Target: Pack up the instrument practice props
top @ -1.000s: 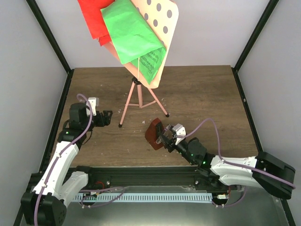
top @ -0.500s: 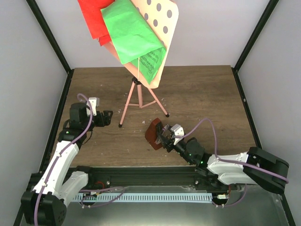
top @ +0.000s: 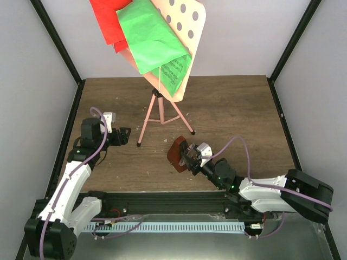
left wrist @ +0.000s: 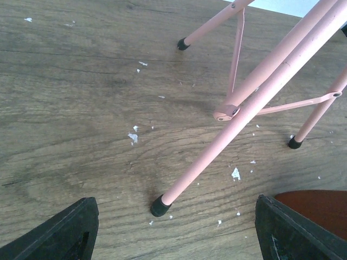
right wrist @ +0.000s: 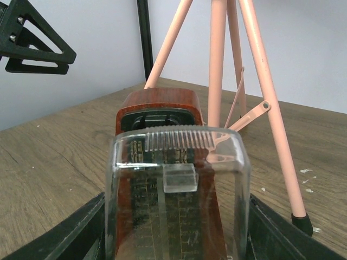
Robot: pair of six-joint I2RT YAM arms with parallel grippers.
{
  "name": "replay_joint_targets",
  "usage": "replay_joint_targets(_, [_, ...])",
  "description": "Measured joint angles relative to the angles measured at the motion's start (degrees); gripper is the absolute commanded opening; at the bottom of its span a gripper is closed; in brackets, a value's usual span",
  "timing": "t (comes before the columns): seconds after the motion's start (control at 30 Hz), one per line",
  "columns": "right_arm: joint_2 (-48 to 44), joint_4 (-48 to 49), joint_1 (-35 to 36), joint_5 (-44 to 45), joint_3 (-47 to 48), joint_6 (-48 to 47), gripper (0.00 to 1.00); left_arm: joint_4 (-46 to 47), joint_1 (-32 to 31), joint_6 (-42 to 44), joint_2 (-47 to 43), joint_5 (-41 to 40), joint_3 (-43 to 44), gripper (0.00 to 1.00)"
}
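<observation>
The pink tripod music stand (top: pixel 158 111) stands at mid-table, its dotted desk (top: pixel 193 21) carrying a green sheet (top: pixel 152 40) over a red sheet (top: pixel 108 21). The reddish-brown metronome (top: pixel 177 153) with its clear cover (right wrist: pixel 176 179) sits tilted in front of the stand's right leg. My right gripper (top: pixel 188 158) is shut on it, its fingers (right wrist: pixel 70 233) pressed against both sides of the cover. My left gripper (top: pixel 124 135) is open by the stand's left leg. The leg's black foot (left wrist: pixel 159 206) lies below and ahead of its fingers (left wrist: pixel 65 233), untouched.
Black frame posts (top: pixel 59 49) and grey walls enclose the wooden table (top: pixel 233 108). Small white flecks (left wrist: pixel 133 137) lie on the wood around the tripod feet. A black rail (top: pixel 162 203) runs along the near edge between the arm bases.
The right arm's rear links have swung left and lower, while its gripper and the metronome stay almost in place. The left arm has not moved.
</observation>
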Motion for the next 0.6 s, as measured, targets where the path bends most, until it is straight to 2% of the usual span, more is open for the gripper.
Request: replay_joint_targets(0.6, [0.1,-1.4,0.3,1.0,0.7,0.0,0.52,0.0,0.0,0.0,0.5,1.8,0.0,0.80])
